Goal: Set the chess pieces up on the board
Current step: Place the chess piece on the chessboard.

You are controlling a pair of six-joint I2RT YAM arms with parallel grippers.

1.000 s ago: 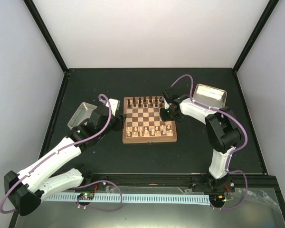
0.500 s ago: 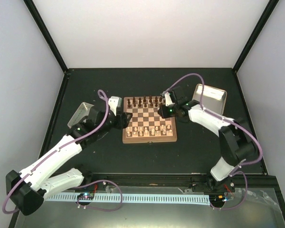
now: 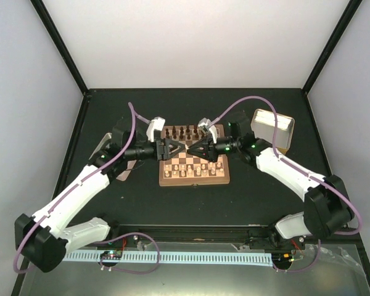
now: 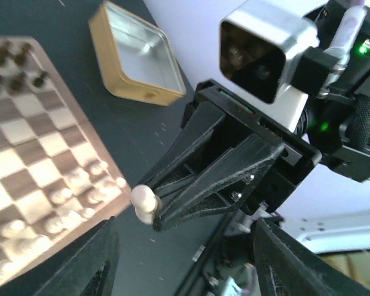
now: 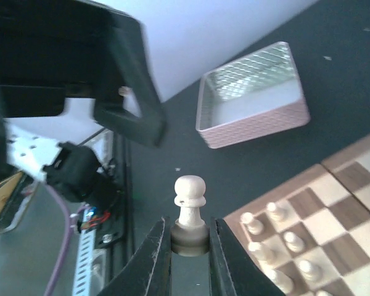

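Where white walls (image 3: 191, 43) ring the black desk (image 3: 265, 191), arms face tip-to-tip above the board (image 3: 194, 182): left gripper (image 3: 175, 148) spread, right gripper (image 5: 190, 233) clamping pale pawn (image 5: 190, 197).

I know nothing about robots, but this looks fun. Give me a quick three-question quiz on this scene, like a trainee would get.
1. True or false: the right arm has its jaws shut on a pale pawn.
2. Where do the dark pieces stand? A) on the far rows of the board; B) in a tray; C) on the bare table.
3. Fill in: the left arm, facing the pawn, has its jaws ____ with nothing between them.

Key: 1 true; 2 A; 3 open.
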